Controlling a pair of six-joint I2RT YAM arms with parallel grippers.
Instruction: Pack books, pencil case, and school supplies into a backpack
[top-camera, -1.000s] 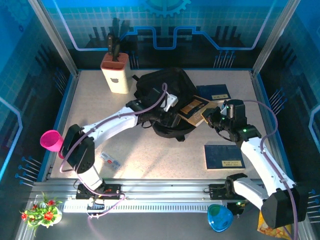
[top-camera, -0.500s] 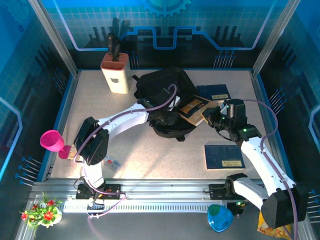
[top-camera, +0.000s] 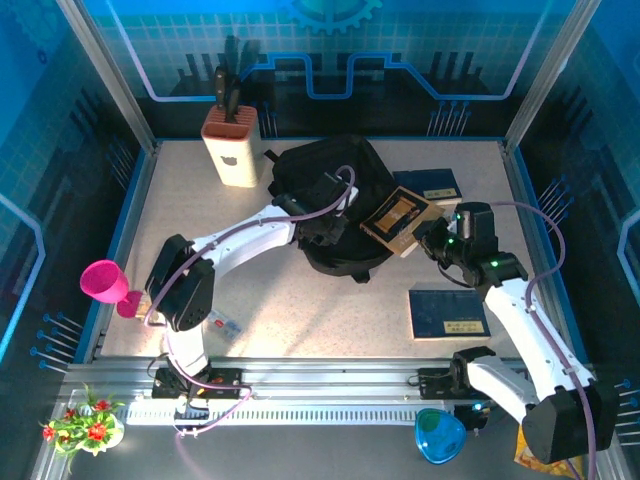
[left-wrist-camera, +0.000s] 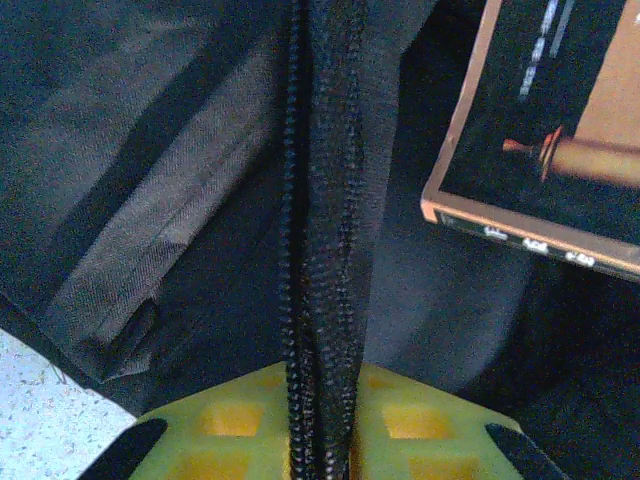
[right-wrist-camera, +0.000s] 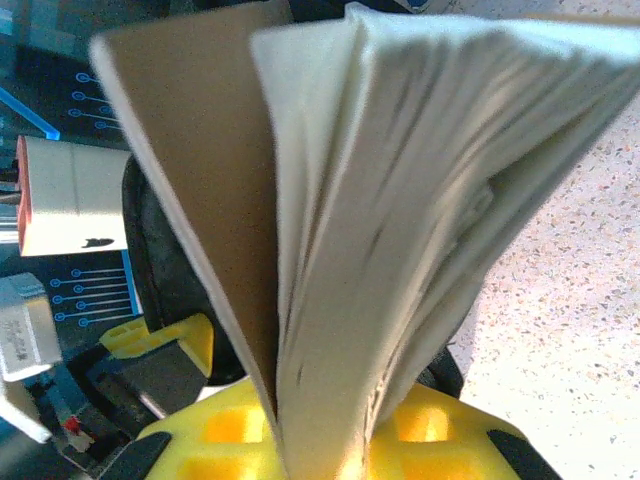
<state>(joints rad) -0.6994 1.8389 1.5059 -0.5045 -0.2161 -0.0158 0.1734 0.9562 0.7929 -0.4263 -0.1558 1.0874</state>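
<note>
The black backpack (top-camera: 330, 185) lies at the table's middle back. My left gripper (top-camera: 335, 228) is shut on its zipper edge (left-wrist-camera: 320, 200), which runs straight up between the yellow jaws of that gripper (left-wrist-camera: 320, 440). My right gripper (top-camera: 432, 238) is shut on the dark-covered, tan-edged book (top-camera: 398, 220), held tilted over the backpack's right side. The book's pages (right-wrist-camera: 400, 200) fan out from between the right gripper's (right-wrist-camera: 340, 440) jaws, and its corner (left-wrist-camera: 560, 130) hangs just right of the zipper. One dark blue book (top-camera: 428, 184) lies behind the right gripper, another (top-camera: 448, 313) lies near the right arm.
A cream knife block (top-camera: 231, 148) stands at the back left of the backpack. A pink cup (top-camera: 103, 282) sits at the table's left edge and a small card (top-camera: 222, 320) lies near the left arm's base. A blue cup (top-camera: 438, 436) and flowers (top-camera: 85, 420) sit below the rail.
My left gripper has gone from open to shut on the backpack's zipper edge after reaching further right. My right gripper has drawn the tan-edged book a little to the right.
</note>
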